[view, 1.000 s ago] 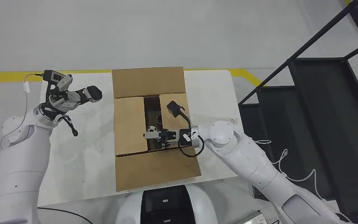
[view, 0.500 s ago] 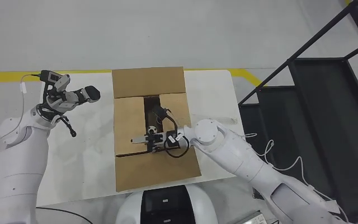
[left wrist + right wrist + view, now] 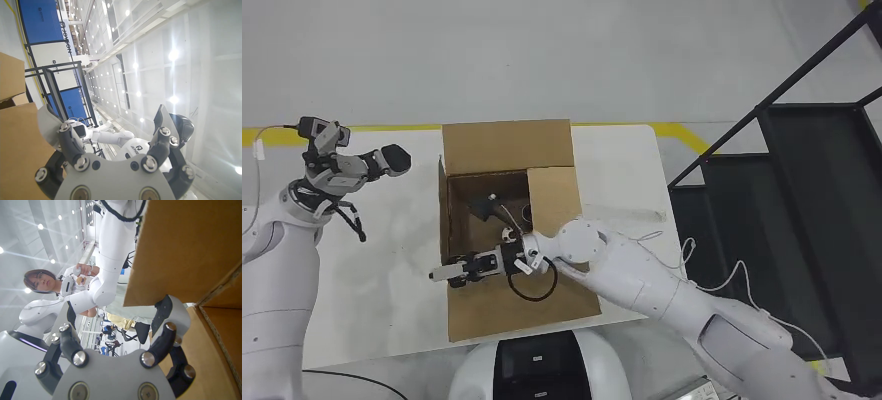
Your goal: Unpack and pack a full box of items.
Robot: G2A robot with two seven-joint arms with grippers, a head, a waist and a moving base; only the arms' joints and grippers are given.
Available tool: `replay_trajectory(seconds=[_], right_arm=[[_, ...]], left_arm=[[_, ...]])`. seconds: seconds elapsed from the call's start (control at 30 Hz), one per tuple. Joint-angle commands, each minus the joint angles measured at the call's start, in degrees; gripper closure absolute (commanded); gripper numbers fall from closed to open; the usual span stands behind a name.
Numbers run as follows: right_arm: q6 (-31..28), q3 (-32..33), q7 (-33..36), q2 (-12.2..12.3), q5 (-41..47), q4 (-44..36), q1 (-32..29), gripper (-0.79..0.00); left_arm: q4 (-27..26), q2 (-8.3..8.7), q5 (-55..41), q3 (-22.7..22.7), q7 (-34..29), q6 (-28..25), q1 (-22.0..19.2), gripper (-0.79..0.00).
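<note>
Broadly, the bench carries the box at its middle, and the unpacking looks barely begun. The far and near flaps lie folded outward and the left flap stands about upright. The right flap still covers its half of the opening, so by my judgement it has yet to be turned back. The right pincer sits at the box's left edge, with its arm lying across the opening. It is spread wide and holds nothing, and one finger is touching or just beside the left flap's corner. The left pincer hangs above the bench, left of the box and apart from it, also wide and empty. Dark items show in the open half, too dim to name. I judge that lifting them out, and all the repacking, remains.
</note>
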Motion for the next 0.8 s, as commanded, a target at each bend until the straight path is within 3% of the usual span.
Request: replay_trajectory(seconds=[0.0,0.2,0.4,0.57,0.77], right_arm=[[-0.5,-2.3,0.6,-1.8,0.4,2.1,1.6,-0.785],[-0.6,-5.6,3.4,-5.6,0.8,7.9,5.4,-0.785],[-1.2,-4.9,5.2,-7.2,1.9,10.4,7.0,-0.785],[-1.6,-0.1,6.1,-5.3,0.8,6.0,5.6,-0.785],[-0.1,11.3,4.4,-0.3,-3.2,-6.3,-1.7,-0.785]], left_arm=[[-0.9,0.00,-1.4,-0.3,-0.5,1.0,0.4,-0.785],[-2.4,0.08,0.0,0.4,-1.9,2.0,1.2,-0.785],[2.0,1.04,19.4,1.1,6.0,-2.9,0.6,-0.785],[5.5,1.54,24.9,0.8,9.2,-2.4,0.8,-0.785],[10.1,1.70,28.1,2.3,9.2,-1.2,1.0,-0.785]])
